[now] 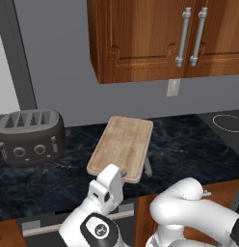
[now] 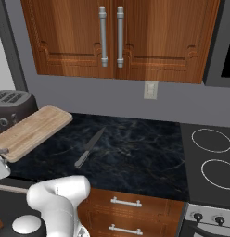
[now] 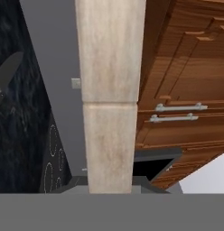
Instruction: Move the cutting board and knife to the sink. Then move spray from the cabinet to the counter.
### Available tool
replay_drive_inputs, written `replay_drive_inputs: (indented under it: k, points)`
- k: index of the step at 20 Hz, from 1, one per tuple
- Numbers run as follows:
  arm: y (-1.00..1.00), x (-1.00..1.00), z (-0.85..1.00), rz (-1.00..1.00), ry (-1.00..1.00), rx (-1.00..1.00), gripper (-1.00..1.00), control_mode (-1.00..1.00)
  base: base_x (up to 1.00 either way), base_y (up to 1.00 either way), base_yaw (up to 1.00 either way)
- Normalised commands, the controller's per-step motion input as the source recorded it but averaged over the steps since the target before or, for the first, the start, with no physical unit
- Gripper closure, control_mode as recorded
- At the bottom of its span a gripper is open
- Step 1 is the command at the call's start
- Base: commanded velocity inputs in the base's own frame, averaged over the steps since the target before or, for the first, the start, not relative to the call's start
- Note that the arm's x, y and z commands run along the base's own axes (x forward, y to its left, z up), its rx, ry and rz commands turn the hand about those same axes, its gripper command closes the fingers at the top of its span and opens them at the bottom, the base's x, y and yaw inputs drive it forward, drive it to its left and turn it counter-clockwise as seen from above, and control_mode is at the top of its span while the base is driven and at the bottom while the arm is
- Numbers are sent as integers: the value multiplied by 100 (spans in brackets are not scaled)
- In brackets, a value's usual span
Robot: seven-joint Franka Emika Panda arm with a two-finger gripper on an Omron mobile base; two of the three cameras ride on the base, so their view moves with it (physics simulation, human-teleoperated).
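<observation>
End effector [image 1: 122,174] clamped on the near short edge of the cutting board [image 1: 122,146]; jaws closed on the board's edge, seen from the left base camera. Board lifted off the bench [image 1: 189,149], tilted, far end higher.

Right base camera: board [image 2: 33,131] hangs over the left part of the bench [image 2: 135,152], in front of the toaster [image 2: 12,109].

Knife [image 2: 89,147] lies flat on the bench, just right of the board and apart from it, blade pointing toward the back wall. From the left base camera only its handle end [image 1: 147,166] shows, below the board's right edge.

Hand camera: board's edge [image 3: 109,99] runs up the middle as a pale band.

Wall cabinet [image 1: 155,38] above, doors closed, two silver bar handles [image 1: 191,36] side by side. Stove top [image 2: 212,157] at the bench's right end.
</observation>
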Motion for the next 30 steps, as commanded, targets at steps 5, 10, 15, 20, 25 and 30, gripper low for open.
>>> replay_drive_inputs:
  k: [5,10,15,20,25,30]
  points:
    - [0,0,0,0,0,0,100,100,-35,0,0]
    - [0,0,0,0,0,0,100,100,-56,0,-8]
    - [0,0,0,0,0,0,100,100,-59,0,-12]
    - [0,0,0,0,0,0,100,100,-37,0,-39]
    - [0,0,0,0,0,0,100,100,-8,8,-75]
    - [0,0,0,0,0,0,100,100,-1,8,-81]
